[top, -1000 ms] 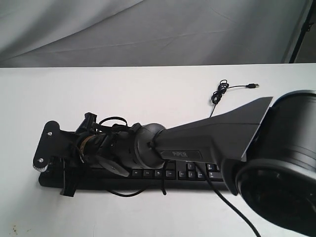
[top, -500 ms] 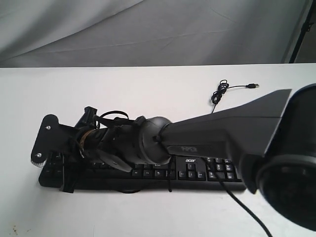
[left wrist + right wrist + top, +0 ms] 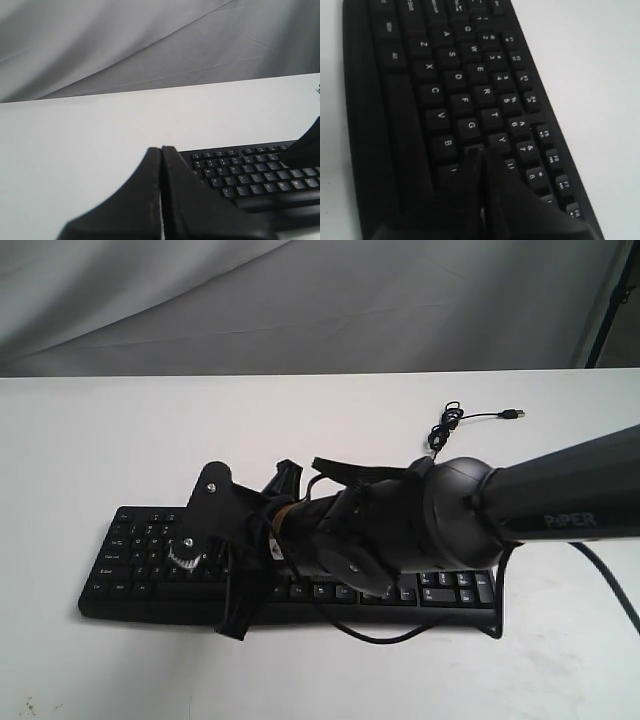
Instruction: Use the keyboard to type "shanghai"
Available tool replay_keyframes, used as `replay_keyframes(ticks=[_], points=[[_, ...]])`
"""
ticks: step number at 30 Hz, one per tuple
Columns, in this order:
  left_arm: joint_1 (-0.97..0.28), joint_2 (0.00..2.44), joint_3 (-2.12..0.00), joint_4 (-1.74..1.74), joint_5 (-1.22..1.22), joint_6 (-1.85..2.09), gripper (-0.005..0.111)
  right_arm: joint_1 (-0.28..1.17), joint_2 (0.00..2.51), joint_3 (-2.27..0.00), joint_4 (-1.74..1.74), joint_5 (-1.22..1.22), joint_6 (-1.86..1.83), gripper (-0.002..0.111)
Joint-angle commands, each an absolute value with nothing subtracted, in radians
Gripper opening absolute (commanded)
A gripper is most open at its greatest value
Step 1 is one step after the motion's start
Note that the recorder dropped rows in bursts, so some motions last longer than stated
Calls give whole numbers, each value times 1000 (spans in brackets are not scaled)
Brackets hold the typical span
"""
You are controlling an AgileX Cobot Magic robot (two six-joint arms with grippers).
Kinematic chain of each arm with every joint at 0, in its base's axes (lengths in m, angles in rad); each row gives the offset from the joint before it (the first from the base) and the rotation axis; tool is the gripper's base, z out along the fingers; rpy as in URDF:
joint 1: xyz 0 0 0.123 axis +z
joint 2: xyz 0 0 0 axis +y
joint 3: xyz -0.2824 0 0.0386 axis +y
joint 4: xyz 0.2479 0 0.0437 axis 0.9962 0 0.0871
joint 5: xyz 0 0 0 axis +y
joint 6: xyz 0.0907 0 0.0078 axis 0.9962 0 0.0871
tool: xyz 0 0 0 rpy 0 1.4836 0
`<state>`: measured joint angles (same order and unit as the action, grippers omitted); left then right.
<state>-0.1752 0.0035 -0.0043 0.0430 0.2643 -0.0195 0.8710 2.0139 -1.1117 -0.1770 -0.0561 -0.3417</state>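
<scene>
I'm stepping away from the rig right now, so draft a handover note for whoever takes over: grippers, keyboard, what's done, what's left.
Right gripper: shut, tip on or just above the key next to G, likely H.
Left gripper: shut, held well above the table, back from the keyboard, on no key.
USB plug: lies unplugged.
Done: unknown, no screen in view.
Left: check progress, then finish "shanghai".
</scene>
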Motion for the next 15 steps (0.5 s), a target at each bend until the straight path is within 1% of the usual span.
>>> replay_keyframes(ticks=[1, 15], points=[[-179, 0, 0, 48, 259, -22, 0, 866, 2020, -1094, -165, -105, -348, 0], [-179, 0, 0, 48, 259, -22, 0, 874, 2075, -1094, -165, -162, -348, 0]])
